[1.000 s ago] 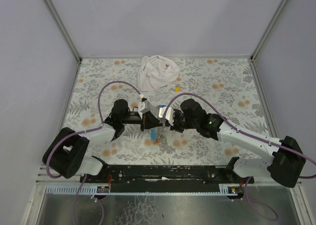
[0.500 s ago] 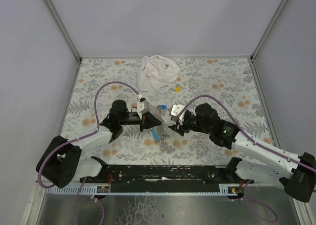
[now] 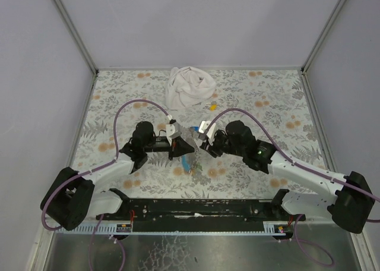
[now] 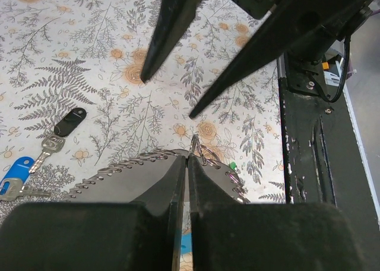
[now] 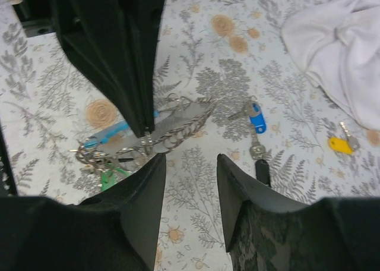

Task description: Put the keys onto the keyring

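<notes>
The left gripper is pinched fully closed on the grey strap of the keyring, and the metal ring pokes out just past its fingertips. Facing it, the right gripper has its fingers apart and holds nothing, its tips just short of the strap. Close beside the strap are a green-capped key and a light-blue one. Farther out on the table lie a blue-capped key, a yellow tag and a white cloth.

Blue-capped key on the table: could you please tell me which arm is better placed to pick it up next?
Right, probably. The left end effector is shut on the keyring, while the right end effector is open and empty, and the blue-capped key lies just ahead of it.
</notes>
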Robot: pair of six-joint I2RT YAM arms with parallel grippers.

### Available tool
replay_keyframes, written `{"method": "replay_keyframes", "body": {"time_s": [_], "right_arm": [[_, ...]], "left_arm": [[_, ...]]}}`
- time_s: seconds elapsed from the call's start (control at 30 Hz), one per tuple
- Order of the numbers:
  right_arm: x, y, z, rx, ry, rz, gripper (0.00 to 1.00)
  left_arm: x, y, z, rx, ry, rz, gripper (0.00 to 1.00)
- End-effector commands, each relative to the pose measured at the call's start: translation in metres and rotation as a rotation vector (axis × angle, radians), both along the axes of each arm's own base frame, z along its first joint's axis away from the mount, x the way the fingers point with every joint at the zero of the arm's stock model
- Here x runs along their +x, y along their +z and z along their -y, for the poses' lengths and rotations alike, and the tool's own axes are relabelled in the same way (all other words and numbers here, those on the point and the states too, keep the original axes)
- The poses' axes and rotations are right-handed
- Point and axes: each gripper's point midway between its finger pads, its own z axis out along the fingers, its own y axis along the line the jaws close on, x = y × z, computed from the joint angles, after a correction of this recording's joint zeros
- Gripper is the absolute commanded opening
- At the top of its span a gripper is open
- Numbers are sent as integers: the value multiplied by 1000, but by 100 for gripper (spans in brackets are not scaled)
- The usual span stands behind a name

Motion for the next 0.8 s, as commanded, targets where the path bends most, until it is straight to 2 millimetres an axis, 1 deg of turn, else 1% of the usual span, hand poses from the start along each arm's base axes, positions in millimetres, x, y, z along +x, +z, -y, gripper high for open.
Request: {"method": "replay_keyframes", "body": {"time_s": [0.0, 0.07, 0.13, 0.23, 0.33, 0.5, 0.63, 0.77], "right_arm": [[24, 25, 8, 67, -104, 101, 46], [23, 18, 7, 48, -92, 88, 46], [21, 8, 5, 28, -77, 63, 46], [17, -1, 2, 20, -54, 36, 47], [12, -6, 0, 17, -31, 12, 48], [4, -17, 4, 3, -18, -18, 51], [-1, -18, 1, 19, 4, -41, 53], [-8, -14, -5, 46, 44, -58, 54]], "left_arm": [[4, 18, 4, -26, -2, 73, 0], [5, 18, 4, -25, 3, 73, 0], [6, 18, 4, -27, 6, 72, 0], [6, 19, 4, -31, 11, 71, 0], [6, 20, 4, -37, 19, 72, 0], [8, 20, 4, -39, 27, 71, 0], [8, 21, 4, -43, 26, 71, 0], [8, 21, 4, -43, 31, 69, 0]]}}
